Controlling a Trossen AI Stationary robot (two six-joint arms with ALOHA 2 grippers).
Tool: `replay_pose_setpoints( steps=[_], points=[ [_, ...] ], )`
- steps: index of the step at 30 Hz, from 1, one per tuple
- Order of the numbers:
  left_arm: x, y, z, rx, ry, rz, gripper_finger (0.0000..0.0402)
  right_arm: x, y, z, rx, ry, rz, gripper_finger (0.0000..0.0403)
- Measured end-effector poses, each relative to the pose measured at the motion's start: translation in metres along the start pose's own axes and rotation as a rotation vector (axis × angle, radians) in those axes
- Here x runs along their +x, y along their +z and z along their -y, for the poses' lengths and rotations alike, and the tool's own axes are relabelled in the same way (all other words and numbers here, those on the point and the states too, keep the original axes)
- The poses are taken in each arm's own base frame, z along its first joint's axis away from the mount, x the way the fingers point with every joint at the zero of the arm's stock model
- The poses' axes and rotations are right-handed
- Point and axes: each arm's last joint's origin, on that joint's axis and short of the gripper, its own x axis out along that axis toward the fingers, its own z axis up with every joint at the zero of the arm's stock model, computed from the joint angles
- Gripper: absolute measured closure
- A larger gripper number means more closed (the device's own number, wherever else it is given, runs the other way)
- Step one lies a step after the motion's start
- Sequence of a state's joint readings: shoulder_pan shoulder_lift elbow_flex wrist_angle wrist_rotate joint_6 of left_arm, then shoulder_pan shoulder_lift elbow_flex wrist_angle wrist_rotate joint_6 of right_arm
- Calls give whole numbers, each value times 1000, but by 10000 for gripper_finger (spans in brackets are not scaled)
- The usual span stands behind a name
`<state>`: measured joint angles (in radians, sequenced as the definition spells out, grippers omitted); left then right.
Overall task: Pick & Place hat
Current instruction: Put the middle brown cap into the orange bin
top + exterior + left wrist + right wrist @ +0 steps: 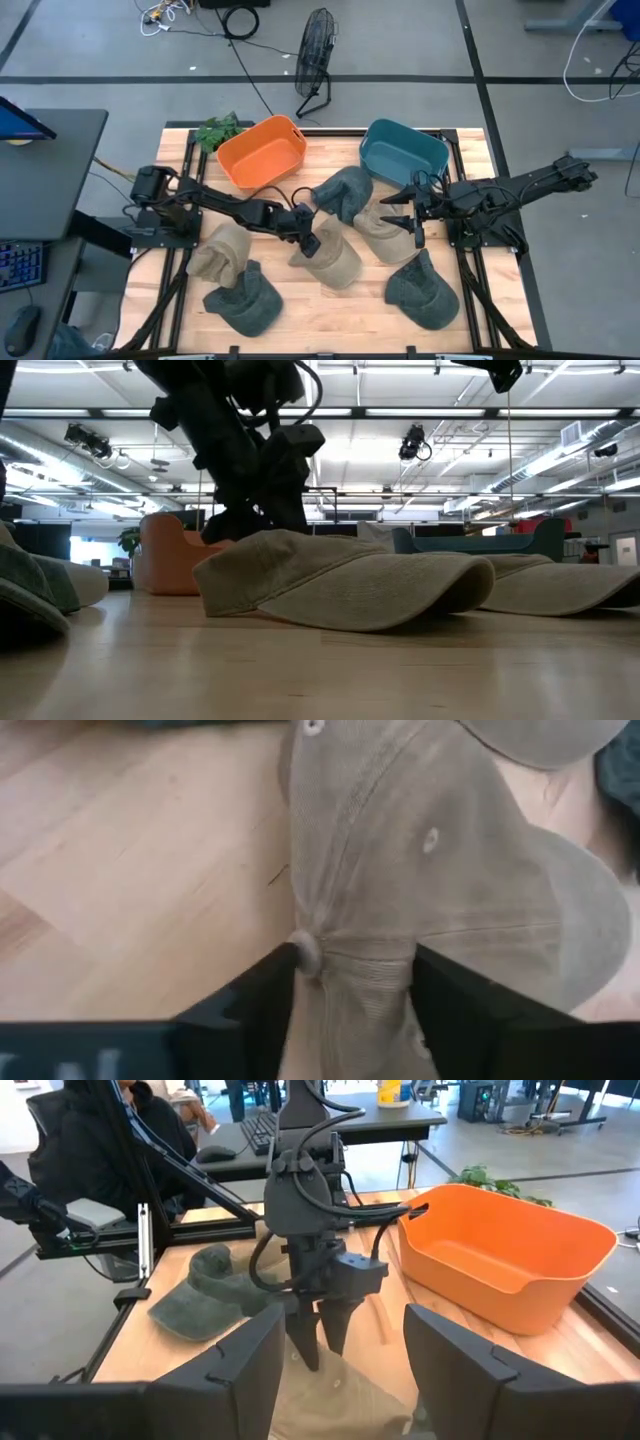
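Several caps lie on the wooden table, some tan and some dark green. My left gripper (308, 237) (352, 1000) is down on the middle tan cap (330, 260) (340, 585) and closing on its crown. The right wrist view shows the left gripper (320, 1345) pointing down into that cap. The cap lies flat on the table on its brim and rim. My right gripper (405, 215) is open and hovers above another tan cap (385, 235) near the teal bin, touching nothing. My left gripper is closing on a raised fold of the tan cap's crown (352, 975) between its two fingers (255, 1005), right beside the top button (305, 951). The fingers come from above, pointing down. The cap still lies on the table, its brim (590, 920) flat.
An orange bin (262, 150) and a teal bin (402, 150) stand at the table's far side, with a small plant (218, 130) at the far left corner. Dark green caps (340, 190) (245, 300) (420, 290) and a tan cap (220, 250) lie around. A seated person (80, 1140) is beyond the table.
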<state>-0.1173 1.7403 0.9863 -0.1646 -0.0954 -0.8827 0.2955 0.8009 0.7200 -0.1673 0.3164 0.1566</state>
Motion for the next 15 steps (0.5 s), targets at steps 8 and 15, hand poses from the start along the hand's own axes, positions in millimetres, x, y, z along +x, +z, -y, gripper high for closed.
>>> replay_pose_setpoints(
  steps=[8, 15],
  points=[
    [-6, 6, 8, -35, -116, 1, 388, 0, 0, 0, -8, -1, -2, 193],
    [-36, 23, 25, -67, -224, 83, 395, 0, 0, 0, -8, -1, -2, 193]
  ],
)
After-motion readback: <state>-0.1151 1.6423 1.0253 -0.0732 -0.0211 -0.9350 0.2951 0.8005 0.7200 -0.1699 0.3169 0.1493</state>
